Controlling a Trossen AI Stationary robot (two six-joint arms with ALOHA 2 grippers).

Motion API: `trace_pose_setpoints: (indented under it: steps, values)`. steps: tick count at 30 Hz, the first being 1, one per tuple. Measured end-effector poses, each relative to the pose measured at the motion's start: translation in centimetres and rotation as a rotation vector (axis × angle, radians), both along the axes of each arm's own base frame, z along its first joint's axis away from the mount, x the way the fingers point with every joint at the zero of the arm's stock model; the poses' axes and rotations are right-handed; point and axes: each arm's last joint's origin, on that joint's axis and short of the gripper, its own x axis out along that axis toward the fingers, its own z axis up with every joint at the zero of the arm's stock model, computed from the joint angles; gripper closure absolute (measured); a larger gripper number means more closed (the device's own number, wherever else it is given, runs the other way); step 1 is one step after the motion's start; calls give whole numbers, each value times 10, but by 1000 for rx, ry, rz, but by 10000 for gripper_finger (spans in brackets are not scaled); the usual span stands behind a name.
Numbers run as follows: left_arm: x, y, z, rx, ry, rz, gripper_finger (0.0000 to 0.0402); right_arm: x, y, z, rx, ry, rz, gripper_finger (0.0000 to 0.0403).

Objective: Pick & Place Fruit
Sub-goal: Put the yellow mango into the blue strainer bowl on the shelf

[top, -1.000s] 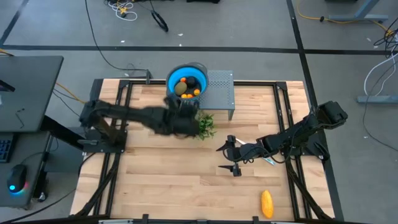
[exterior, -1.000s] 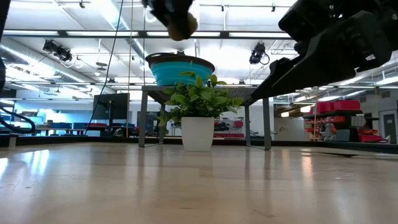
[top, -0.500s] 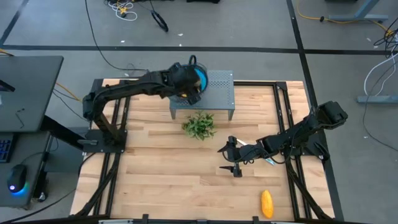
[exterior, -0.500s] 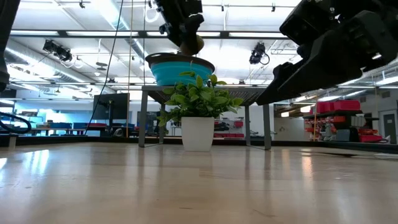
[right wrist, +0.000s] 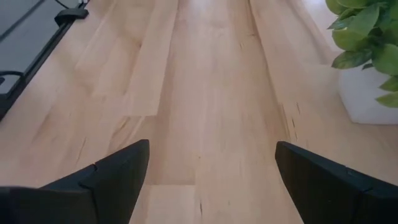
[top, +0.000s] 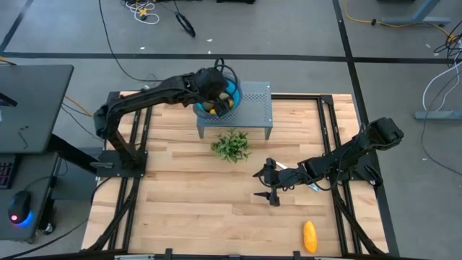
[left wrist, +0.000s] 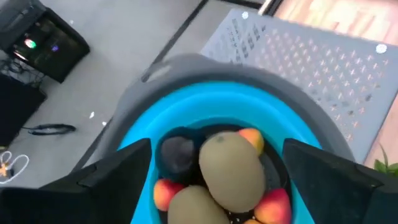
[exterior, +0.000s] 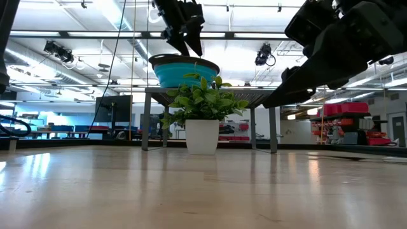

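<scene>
Landmark: blue bowl (top: 216, 97), standing on the perforated grey stand (top: 253, 105) at the far edge of the wooden table (top: 188, 195).

Left gripper (top: 216, 90) hangs directly over the bowl, fingers spread wide, nothing between them. In the low view it sits just above the bowl rim (exterior: 183, 62). In the left wrist view the two dark fingers (left wrist: 118, 177) flank the bowl's contents without touching them.

Inside the bowl: two olive-green ovals (left wrist: 231, 167), the upper resting partly on the lower; a black ball (left wrist: 177, 152) beside them; small red and orange pieces (left wrist: 163, 191) around them.

Yellow oblong fruit (top: 310, 235) lies on the table well apart from the bowl, at the near right corner.

Potted plant (top: 231, 146) stands on the table just in front of the stand, near the bowl.

Right gripper (top: 268, 182) is over the table, well apart from the bowl, between plant and yellow fruit; fingers wide, holding nothing.
</scene>
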Motion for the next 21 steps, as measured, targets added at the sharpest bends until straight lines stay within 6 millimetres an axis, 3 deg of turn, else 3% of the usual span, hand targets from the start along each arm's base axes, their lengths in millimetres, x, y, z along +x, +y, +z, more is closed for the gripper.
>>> trace_pose_setpoints:
  steps: [5,13,16,21]
  values:
    - [-2,-19,12,20,-42,-46,30,-1,0,-2,30,28,-16,43]
    - [2,-68,27,25,-110,-194,52,-11,6,-12,134,192,80,43]
    - [8,-88,24,12,-127,-278,56,-14,13,-12,182,214,112,43]
    - [12,-122,4,21,-122,-377,58,-19,32,-7,170,222,148,43]
